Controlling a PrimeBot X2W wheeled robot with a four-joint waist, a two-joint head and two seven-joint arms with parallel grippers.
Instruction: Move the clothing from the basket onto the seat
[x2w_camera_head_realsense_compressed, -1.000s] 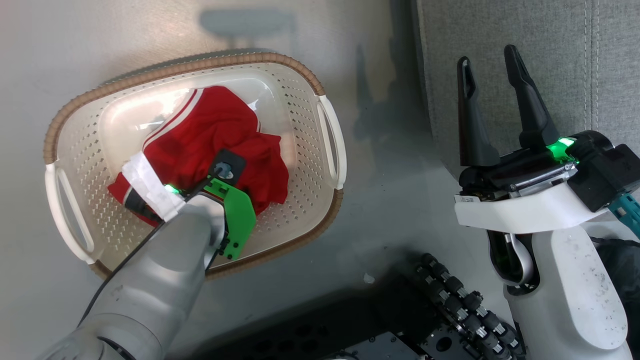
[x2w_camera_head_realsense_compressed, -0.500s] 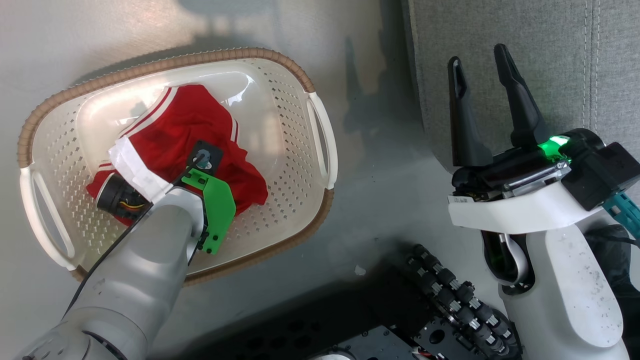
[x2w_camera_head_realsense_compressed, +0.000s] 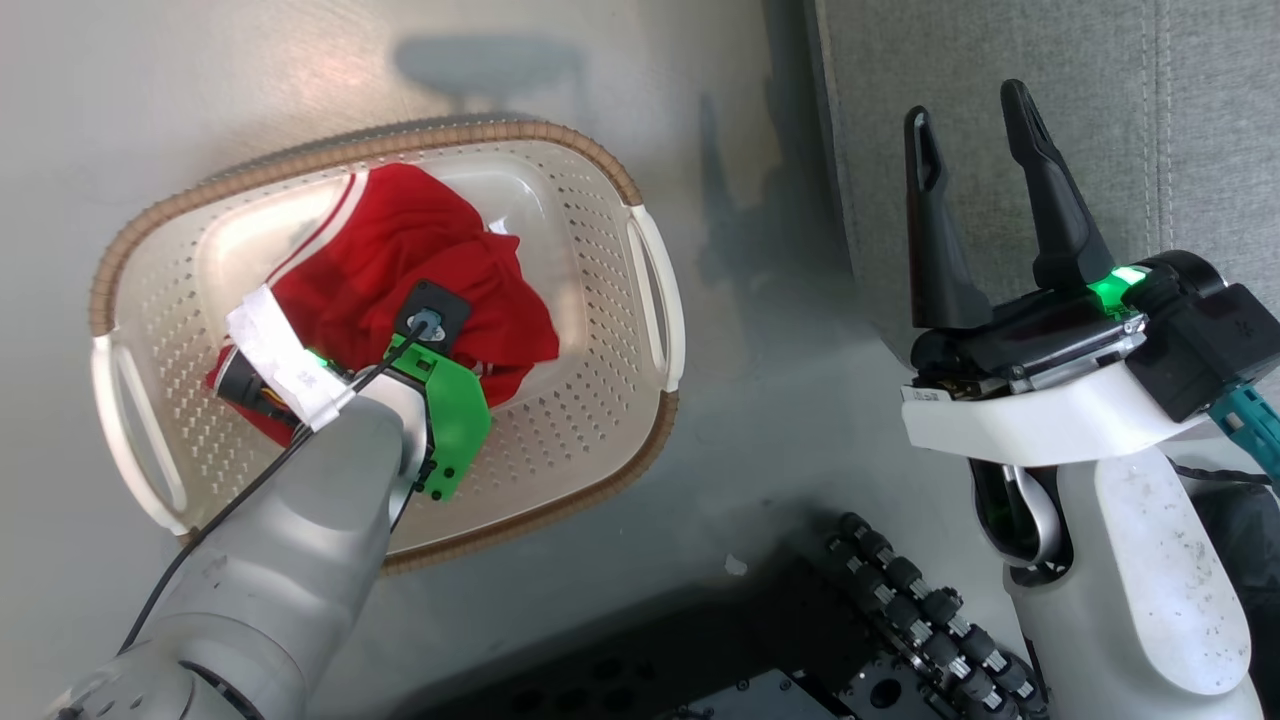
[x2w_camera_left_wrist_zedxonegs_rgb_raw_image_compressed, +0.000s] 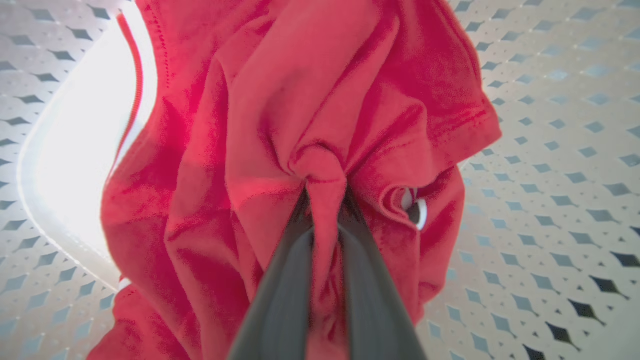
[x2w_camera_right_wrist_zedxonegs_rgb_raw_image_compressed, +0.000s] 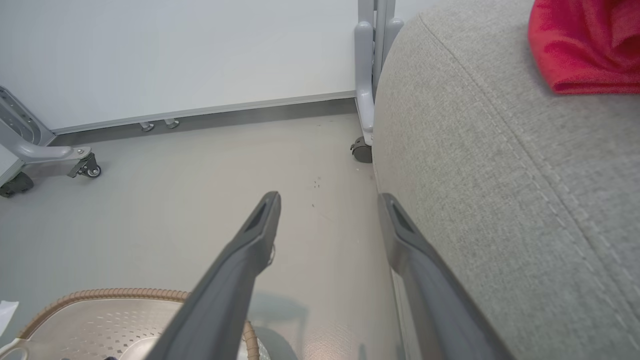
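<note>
Grey floor (x2w_camera_head_realsense_compressed: 760, 420), head view: clothing (x2w_camera_head_realsense_compressed: 420, 240) lying in basket (x2w_camera_head_realsense_compressed: 400, 135), seat (x2w_camera_head_realsense_compressed: 1200, 120) at right, right pincer (x2w_camera_head_realsense_compressed: 968, 103) standing apart, empty.
Left wrist view: left pincer (x2w_camera_left_wrist_zedxonegs_rgb_raw_image_compressed: 324, 200) clamping fold of clothing.
Right wrist view: another red garment (x2w_camera_right_wrist_zedxonegs_rgb_raw_image_compressed: 585, 45) lying on seat.
Grasp step, seemingly; next probably needing lift out of basket.

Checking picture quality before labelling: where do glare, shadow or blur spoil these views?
Head view: glare bleaches the basket bottom beside the clothing; a soft shadow falls on the floor above it. Left wrist view: blown-out white patch at left, left gripper fingers blurred. Right wrist view: evenly lit, seat stitching clear.
</note>
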